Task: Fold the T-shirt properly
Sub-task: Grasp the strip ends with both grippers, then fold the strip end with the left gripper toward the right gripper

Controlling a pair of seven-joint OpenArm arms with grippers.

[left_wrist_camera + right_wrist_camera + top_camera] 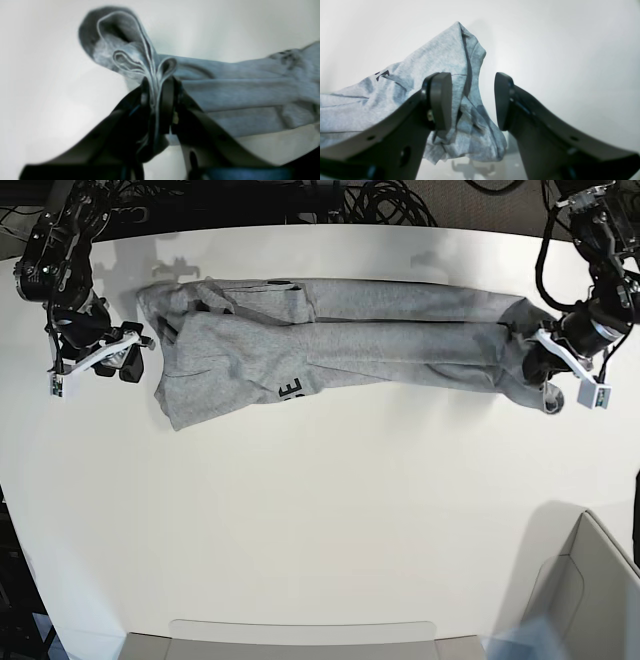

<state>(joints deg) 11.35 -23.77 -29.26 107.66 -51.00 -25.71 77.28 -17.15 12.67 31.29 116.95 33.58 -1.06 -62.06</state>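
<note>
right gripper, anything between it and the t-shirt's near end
Nothing visible. The right gripper is open beside the T-shirt, and in the right wrist view cloth lies on the table well below its pads. Bare white table lies beyond the cloth. The left gripper pinches the far end.

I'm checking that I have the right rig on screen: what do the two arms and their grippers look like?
Both arms are black, jointed and carry dark cables; in the base view each has a white bracket near the wrist. The left gripper has two dark, flat, tapering fingers with small holes. The right gripper has the same dark fingers, ending in thick rounded black pads.
</note>
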